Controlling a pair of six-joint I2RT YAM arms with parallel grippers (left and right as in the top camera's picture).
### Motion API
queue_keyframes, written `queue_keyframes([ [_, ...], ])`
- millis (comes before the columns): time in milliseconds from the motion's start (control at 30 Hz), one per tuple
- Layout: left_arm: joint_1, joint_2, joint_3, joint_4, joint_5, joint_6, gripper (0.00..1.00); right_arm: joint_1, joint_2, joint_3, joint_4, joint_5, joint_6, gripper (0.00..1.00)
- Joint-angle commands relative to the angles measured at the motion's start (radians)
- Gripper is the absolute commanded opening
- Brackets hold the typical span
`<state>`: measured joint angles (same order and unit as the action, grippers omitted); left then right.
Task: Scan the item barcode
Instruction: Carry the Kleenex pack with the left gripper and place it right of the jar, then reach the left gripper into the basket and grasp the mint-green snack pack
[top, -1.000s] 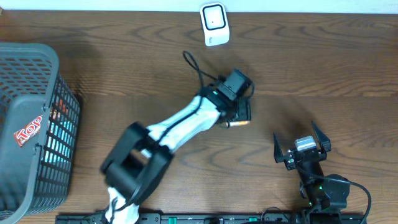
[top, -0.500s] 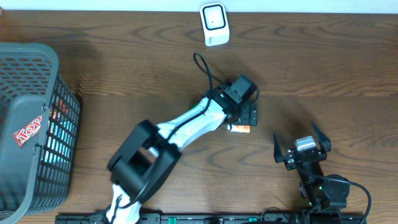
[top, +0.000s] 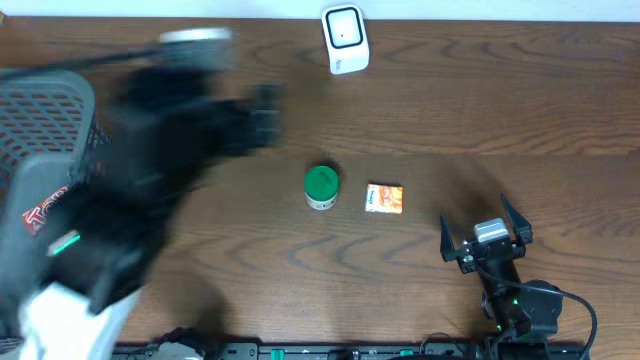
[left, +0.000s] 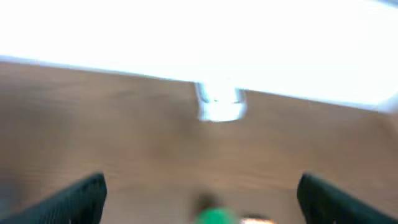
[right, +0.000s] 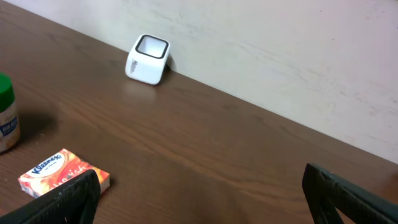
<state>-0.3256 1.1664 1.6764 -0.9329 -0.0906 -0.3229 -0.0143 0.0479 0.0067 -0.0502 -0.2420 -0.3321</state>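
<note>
Wood counter carries everything. Grey basket sits far left, partly behind the blurred left arm. Left gripper: jaws apart, empty. Right gripper: jaws apart, empty, near the front edge. Scanner stands at the far edge. Green-capped bottle is upright mid-counter. Tissue packet, likely the item, lies just beside it, flat and printed face up, long axis left-right, well apart from the scanner. No barcode shows. Scan judged not done; pick-up and presenting remain.

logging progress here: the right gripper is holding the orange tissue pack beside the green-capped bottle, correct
Not holding it. The overhead view shows the right gripper open and empty, apart from the orange tissue pack, which lies on the table beside the green-capped bottle.
</note>
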Motion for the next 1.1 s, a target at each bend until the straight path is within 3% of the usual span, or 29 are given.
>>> queue_keyframes([
  [0, 0.291, -0.082, -0.016, -0.09, -0.086, -0.066, 0.98, 0.015, -0.002, -0.001, -0.006, 0.001, 0.014, 0.99],
  [267, 0.96, -0.151, -0.035, -0.257, 0.156, -0.154, 0.98, 0.015, -0.002, -0.001, -0.006, 0.001, 0.014, 0.99],
  [433, 1.159, -0.042, -0.076, -0.348, 0.189, -0.165, 0.98, 0.015, -0.002, -0.001, -0.006, 0.001, 0.014, 0.99],
  [700, 1.198, 0.23, -0.121, -0.353, 0.189, -0.073, 0.98, 0.015, -0.002, -0.001, -0.006, 0.001, 0.014, 0.99],
  [867, 1.198, 0.402, -0.122, -0.346, 0.342, 0.109, 0.98, 0.015, -0.002, -0.001, -0.006, 0.001, 0.014, 0.99],
  [1067, 1.198, 0.554, -0.122, -0.36, 0.344, 0.201, 0.99, 0.015, -0.002, -0.001, -0.006, 0.001, 0.014, 0.99],
])
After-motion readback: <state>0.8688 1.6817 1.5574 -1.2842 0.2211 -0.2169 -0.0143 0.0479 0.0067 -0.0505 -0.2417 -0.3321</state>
